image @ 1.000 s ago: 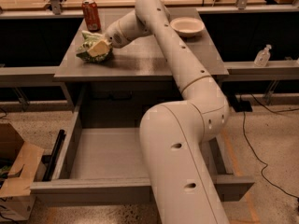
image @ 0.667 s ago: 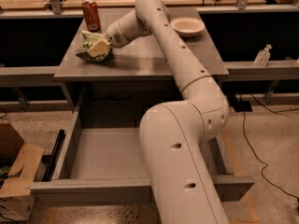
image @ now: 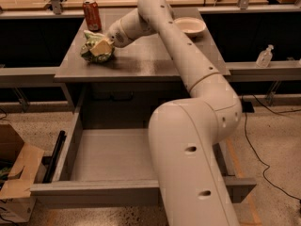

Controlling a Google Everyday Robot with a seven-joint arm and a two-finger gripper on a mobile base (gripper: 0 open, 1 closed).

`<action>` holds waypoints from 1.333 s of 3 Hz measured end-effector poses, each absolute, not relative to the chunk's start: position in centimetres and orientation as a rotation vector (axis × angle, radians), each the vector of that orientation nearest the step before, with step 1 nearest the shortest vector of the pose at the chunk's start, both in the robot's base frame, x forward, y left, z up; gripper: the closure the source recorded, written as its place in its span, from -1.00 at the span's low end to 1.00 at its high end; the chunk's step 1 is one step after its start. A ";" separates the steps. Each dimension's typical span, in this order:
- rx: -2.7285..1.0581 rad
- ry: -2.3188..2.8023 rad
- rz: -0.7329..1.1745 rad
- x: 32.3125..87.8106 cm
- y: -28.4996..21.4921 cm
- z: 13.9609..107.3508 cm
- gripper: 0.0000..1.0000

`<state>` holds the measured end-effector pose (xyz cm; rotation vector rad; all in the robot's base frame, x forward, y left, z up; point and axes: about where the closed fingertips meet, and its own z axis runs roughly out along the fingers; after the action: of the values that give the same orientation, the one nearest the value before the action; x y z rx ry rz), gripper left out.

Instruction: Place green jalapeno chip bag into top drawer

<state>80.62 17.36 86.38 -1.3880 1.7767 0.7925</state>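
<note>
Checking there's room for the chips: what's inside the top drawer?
The top drawer shows only bare grey bottom; its right part is hidden behind the robot arm. The green jalapeno chip bag lies on the table, with the gripper at it.

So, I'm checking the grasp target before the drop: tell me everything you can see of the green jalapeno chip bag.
The green jalapeno chip bag is a small, crumpled green packet with pale patches, crinkly like foil or plastic. It lies bunched up on the grey table, at its left, just in front of the red soda can, not in the open top drawer below. The end effector is on its upper right side and hides part of it.
</note>
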 end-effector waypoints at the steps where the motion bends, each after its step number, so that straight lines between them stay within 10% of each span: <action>1: -1.316 1.850 0.790 75.7 14.6 87.9 1.00; 4: -1.352 1.897 0.811 73.7 15.2 85.4 1.00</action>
<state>73.69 15.20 85.44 -1.3523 1.8965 0.8107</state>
